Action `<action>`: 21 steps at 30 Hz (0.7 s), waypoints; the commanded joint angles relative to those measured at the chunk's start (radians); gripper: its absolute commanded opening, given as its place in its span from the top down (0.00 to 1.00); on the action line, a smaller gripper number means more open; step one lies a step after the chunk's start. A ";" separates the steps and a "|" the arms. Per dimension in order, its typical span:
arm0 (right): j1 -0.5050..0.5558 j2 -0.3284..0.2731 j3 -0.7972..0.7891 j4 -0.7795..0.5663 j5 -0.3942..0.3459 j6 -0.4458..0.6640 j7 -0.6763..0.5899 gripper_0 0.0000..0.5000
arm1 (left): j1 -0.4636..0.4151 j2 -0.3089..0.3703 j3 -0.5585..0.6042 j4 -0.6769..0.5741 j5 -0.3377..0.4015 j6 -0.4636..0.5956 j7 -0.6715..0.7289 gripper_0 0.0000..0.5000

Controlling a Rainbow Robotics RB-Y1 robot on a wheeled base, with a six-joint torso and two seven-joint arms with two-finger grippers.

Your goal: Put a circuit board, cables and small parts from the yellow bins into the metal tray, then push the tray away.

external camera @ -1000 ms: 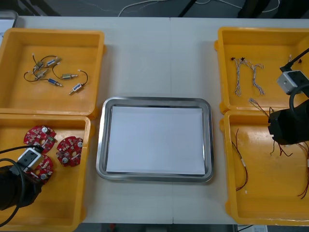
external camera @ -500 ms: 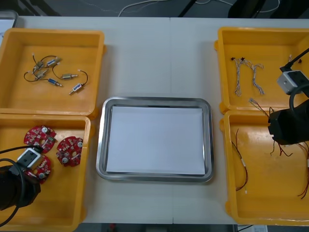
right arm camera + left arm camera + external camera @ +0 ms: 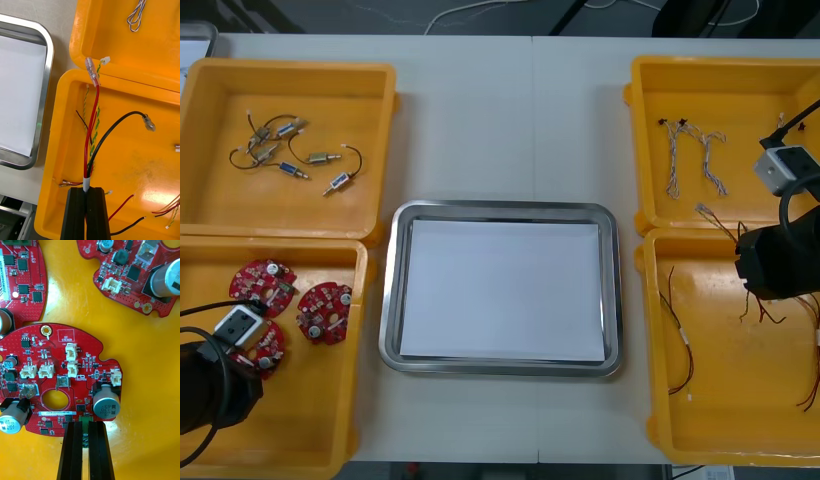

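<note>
A round red circuit board (image 3: 56, 378) is being pinched at its rim by the left gripper (image 3: 85, 424) in the near left yellow bin (image 3: 310, 420). The black fingers are being kept almost together, parted only by a green connector on the board's edge. A white box printed "QC STICKER" (image 3: 66, 338) is being shown on the board, and a capacitor (image 3: 11, 422) is marked "330" and "63V". Another board (image 3: 135, 270) is lying just beside it. A bundle of red and black cables (image 3: 92, 127) is being clamped by the right gripper (image 3: 88, 189), its fingers closed to the bundle's width, over the near right bin (image 3: 150, 157). The metal tray (image 3: 500, 212), white inside, is sitting between the bins.
</note>
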 commanded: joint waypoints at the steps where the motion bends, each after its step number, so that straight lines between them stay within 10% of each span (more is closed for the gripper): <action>1: -0.005 -0.025 0.008 -0.029 0.004 0.003 -0.051 1.00 | -0.014 -0.017 0.070 -0.048 0.020 0.072 -0.078 1.00; 21: -0.005 -0.025 0.008 -0.029 0.004 0.003 -0.051 1.00 | -0.163 0.005 0.205 -0.228 0.121 0.408 0.189 1.00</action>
